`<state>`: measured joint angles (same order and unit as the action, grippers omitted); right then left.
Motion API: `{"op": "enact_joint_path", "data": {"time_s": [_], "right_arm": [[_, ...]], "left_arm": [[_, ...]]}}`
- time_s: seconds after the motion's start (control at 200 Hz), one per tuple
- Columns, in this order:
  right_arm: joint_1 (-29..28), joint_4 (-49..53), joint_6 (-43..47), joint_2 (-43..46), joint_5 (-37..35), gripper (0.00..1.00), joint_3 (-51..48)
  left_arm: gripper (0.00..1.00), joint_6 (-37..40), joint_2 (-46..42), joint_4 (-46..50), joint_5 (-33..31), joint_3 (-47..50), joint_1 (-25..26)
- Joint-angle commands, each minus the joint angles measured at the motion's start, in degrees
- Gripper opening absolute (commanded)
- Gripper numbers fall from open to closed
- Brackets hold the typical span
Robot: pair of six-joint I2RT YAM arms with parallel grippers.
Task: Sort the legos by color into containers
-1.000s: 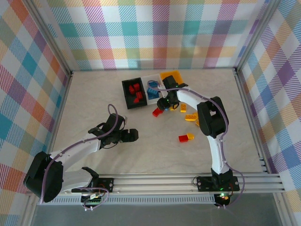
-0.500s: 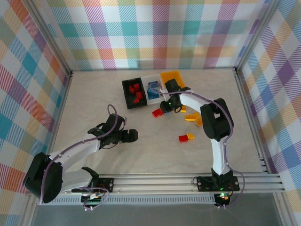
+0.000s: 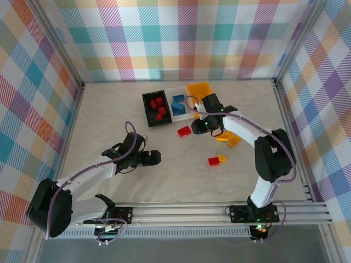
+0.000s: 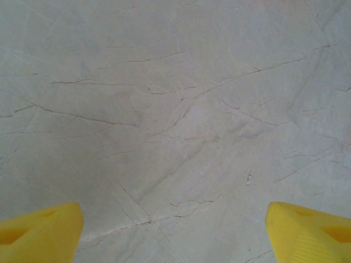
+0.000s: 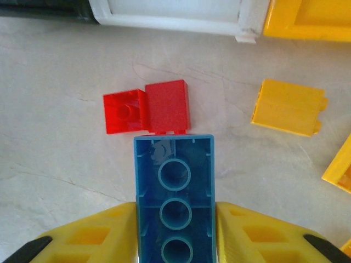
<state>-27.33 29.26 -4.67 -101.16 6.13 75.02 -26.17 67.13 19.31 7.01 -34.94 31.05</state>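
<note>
Two yellow fingers of the right gripper [image 5: 175, 213] clamp a blue rectangular plastic lego brick [image 5: 174, 164] between them; red plastic bricks [image 5: 147, 108] lie just beyond the jaws. The left gripper [image 4: 173, 216] holds its jaws apart over pale marbled tabletop [image 4: 175, 109].

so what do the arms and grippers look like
The left arm and right arm have white links, black joints and a thin purple cable running alongside. The left fingers and right fingers are chunky yellow plastic.
</note>
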Motion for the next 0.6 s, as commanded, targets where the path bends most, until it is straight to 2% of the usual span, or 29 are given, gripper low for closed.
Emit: {"op": "enact_joint_path", "data": {"time_s": [0.0, 0.43, 0.6], "right_arm": [[-0.2, -0.3, -1.4, -0.6, 2.3, 0.39, 6.4], [0.0, 10.4, 0.5, -30.9, 1.0, 0.4, 49.8], [0.1, 13.7, 0.1, -38.9, 1.0, 0.41, 61.3]], "left_arm": [[0.87, -0.6, 0.7, -0.9, 0.7, 0.4, 0.3], [0.87, 2.7, 4.3, 1.9, -0.6, -2.9, 0.3], [0.87, 3.2, 5.4, 2.6, -0.7, -4.3, 0.3]]}}
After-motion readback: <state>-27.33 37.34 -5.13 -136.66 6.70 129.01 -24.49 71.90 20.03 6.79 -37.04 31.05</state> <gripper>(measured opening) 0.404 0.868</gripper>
